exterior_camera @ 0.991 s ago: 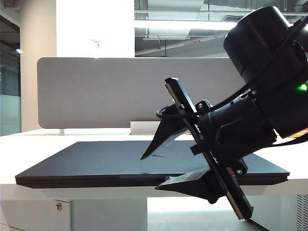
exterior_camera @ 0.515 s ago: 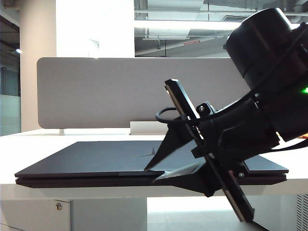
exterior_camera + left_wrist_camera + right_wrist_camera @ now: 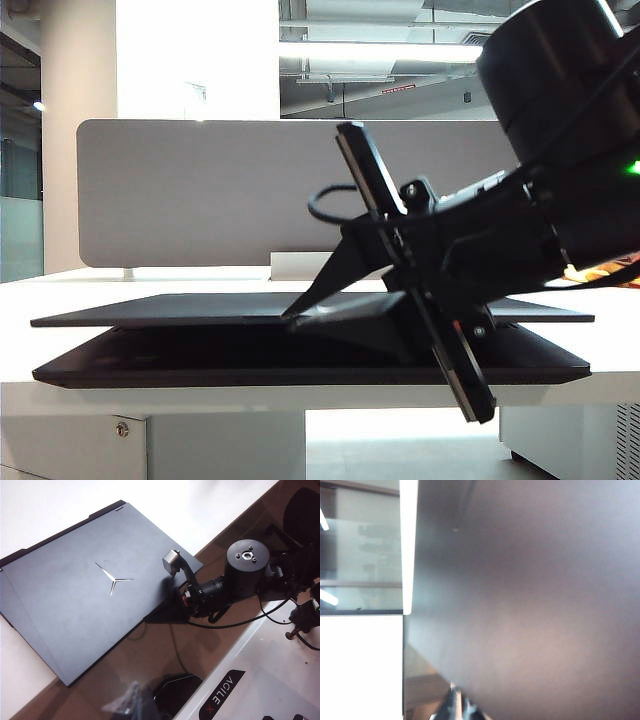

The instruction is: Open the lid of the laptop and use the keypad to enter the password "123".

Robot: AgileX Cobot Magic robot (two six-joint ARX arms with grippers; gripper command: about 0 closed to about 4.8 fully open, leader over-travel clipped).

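Note:
The black laptop (image 3: 200, 362) lies on the white table. Its lid (image 3: 150, 311) is raised a little, leaving a narrow gap above the base. My right gripper (image 3: 295, 316) is shut on the lid's front edge, one finger on top and one underneath. From above, the lid (image 3: 65, 600) shows its three-pointed logo (image 3: 114, 580), and the right gripper (image 3: 152, 617) holds the near edge. In the right wrist view the lid (image 3: 530, 605) fills the picture above the right gripper (image 3: 457, 702). My left gripper (image 3: 132, 705) hangs blurred and shut, high above the table's near edge, off the laptop. The keypad is hidden under the lid.
A grey rounded-corner divider board (image 3: 200, 190) stands upright behind the laptop. The white table (image 3: 60, 290) reaches past the laptop at the left and back. A white robot base with a black label (image 3: 260, 680) sits beside the brown floor area.
The right gripper's jaws have come together on the lid's front edge and tilted upward. The lid has risen off the base, opening a gap. The left arm has stayed still.

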